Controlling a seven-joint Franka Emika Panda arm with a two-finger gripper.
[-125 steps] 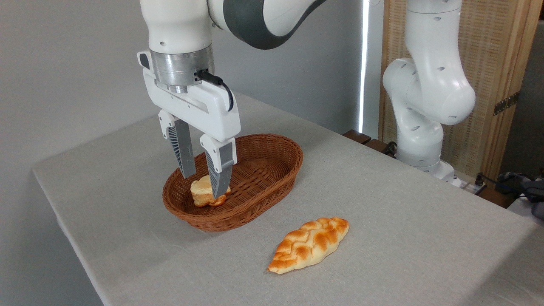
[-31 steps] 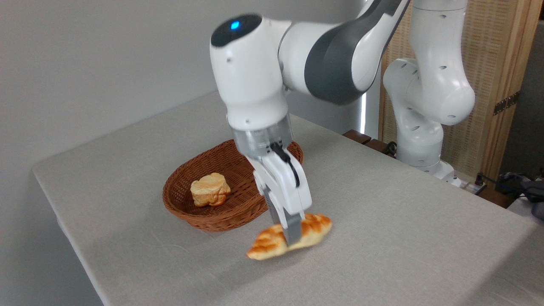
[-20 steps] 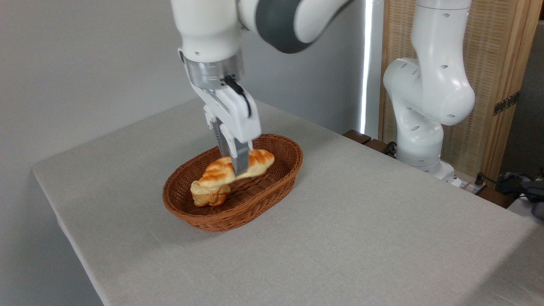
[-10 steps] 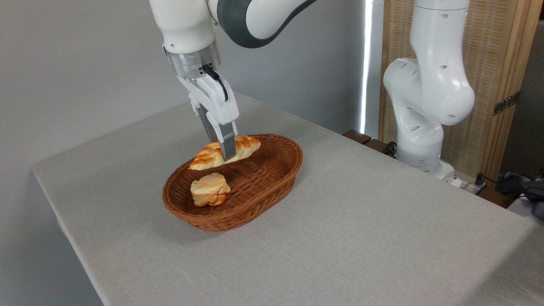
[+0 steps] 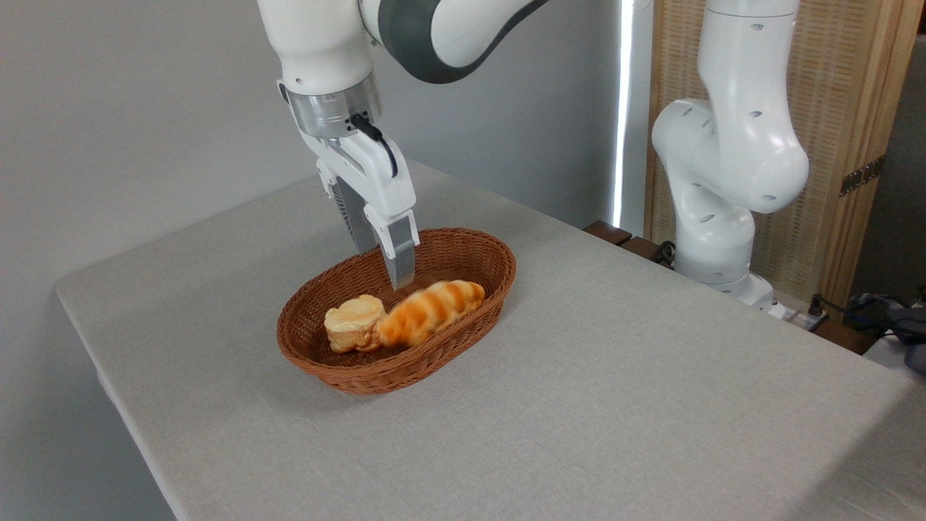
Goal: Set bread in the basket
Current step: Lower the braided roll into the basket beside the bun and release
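Pincer (image 5: 387,271) points down over the basket (image 5: 463,242) — parted, gripping nothing.

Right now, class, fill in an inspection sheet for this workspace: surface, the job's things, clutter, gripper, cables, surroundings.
Surface: table covered in pale grey cloth.
Job's things: braided loaf lies blurred inside the wicker basket, beside the round bun, apparently touching it.
Clutter: nothing seen.
Gripper: gripper above the basket, fingers apart, holding nothing.
Cables: black cable at the wrist; more cables past the table's right edge.
Surroundings: grey wall, slatted wooden screen, arm base at the right.
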